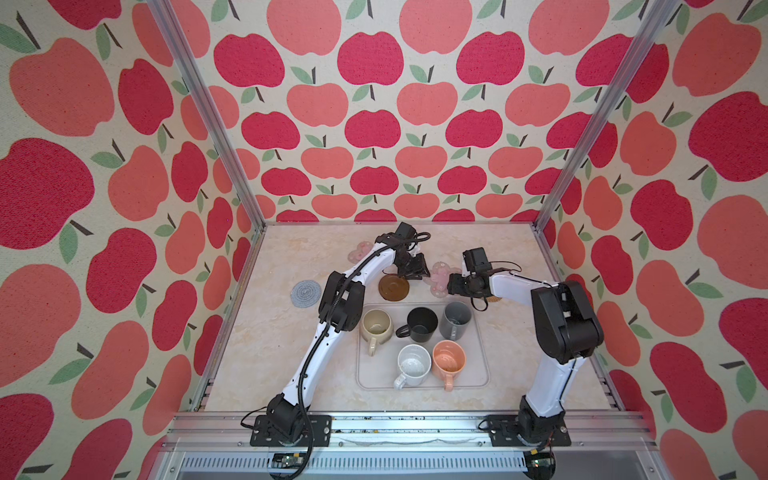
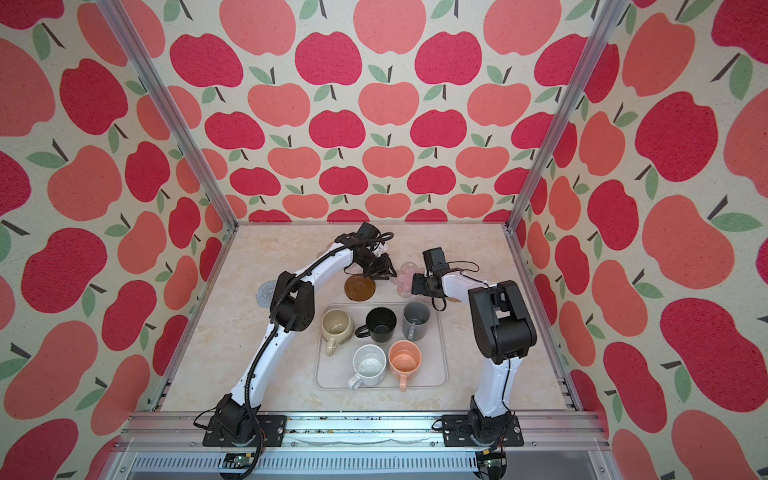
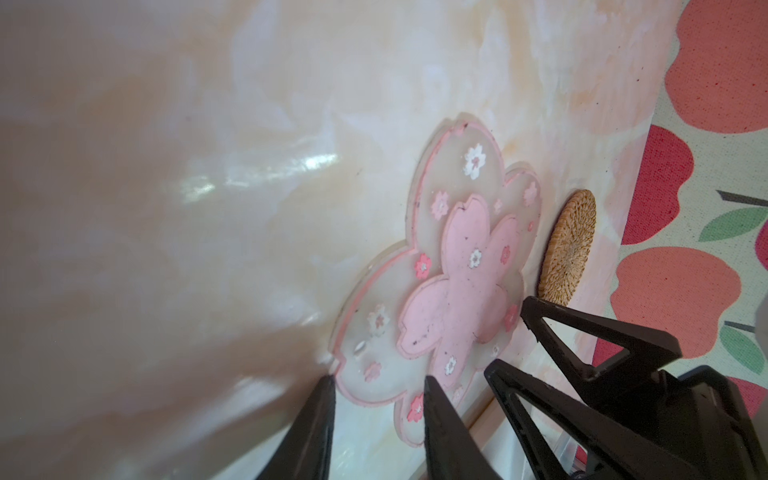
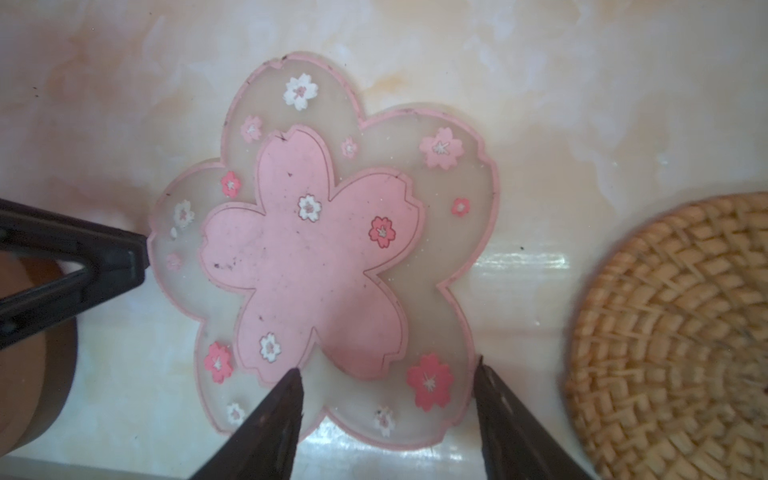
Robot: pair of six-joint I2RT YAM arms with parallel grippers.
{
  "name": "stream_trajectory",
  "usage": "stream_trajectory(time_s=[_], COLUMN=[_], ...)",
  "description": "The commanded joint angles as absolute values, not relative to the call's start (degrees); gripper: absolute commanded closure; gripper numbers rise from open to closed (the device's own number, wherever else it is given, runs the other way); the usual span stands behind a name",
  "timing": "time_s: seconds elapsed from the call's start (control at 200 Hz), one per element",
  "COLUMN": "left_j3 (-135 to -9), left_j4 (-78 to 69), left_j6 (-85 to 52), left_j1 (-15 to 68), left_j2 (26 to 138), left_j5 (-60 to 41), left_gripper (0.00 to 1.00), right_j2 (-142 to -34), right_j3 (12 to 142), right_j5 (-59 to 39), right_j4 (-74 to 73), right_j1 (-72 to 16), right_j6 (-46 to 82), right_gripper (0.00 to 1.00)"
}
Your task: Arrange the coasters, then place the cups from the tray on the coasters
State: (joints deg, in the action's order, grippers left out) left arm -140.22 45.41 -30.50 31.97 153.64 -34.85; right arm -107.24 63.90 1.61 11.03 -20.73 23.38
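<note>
A: The pink flower coaster (image 4: 316,257)?
B: Flat on the worktop (image 4: 540,83), far half, between brown coaster (image 1: 393,287) and rattan coaster (image 4: 673,332); translucent petals, pink centre. Left gripper (image 3: 378,378) narrowly parted at its edge, right gripper (image 4: 384,370) wider over it.

Your left gripper (image 1: 419,273) and right gripper (image 1: 453,286) meet at a pink flower coaster (image 1: 437,274).

The dark brown wooden coaster (image 1: 393,287) lies just beside your left gripper. The second pink flower coaster (image 1: 360,250) peeks out behind the left arm (image 1: 365,270), and the grey crocheted coaster (image 1: 306,294) sits well off to the left. The rattan coaster (image 1: 494,298) is mostly hidden under the right arm (image 1: 511,291). On the tray (image 1: 473,353) stand the cream mug (image 1: 376,326), black mug (image 1: 422,324), grey mug (image 1: 456,320), white mug (image 1: 413,365) and peach mug (image 1: 449,361).
</note>
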Motion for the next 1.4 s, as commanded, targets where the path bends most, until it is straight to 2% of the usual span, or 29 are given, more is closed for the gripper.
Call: stream_trajectory(time_s=[0.0,0.18,0.47,0.74,0.925,1.396], left_j3=[-141.3,-141.6,-141.8,-145.5,-145.1,-134.2], left_j4=[45.9,45.9,47.4,51.6,54.1,56.3], left_j6=[-29.4,-28.8,-27.2,-21.4,-17.6,-14.5], left_j1=[32.6,32.9,31.7,27.3,22.8,15.0], left_j2=[155.7,156.2,155.0,150.2,145.5,138.6], left_j5=[-36.8,-38.1,-34.6,-28.5,-28.0,-18.5], left_gripper=[0.62,0.62,0.62,0.59,0.59,0.58], right_j2=[-105.5,-104.7,-105.4,-102.8,-100.7,-112.4], right_j3=[62.7,61.9,64.7,69.0,72.5,88.4], right_j5=[1.6,1.8,2.7,2.8,3.3,-3.7], right_j4=[14.0,14.0,15.4,18.9,19.2,18.3], right_j1=[-21.6,-21.8,-21.8,-21.9,-21.8,-25.6], right_j6=[24.8,25.2,23.5,22.0,19.9,23.1], right_gripper=[0.32,0.32,0.32,0.31,0.3,0.3])
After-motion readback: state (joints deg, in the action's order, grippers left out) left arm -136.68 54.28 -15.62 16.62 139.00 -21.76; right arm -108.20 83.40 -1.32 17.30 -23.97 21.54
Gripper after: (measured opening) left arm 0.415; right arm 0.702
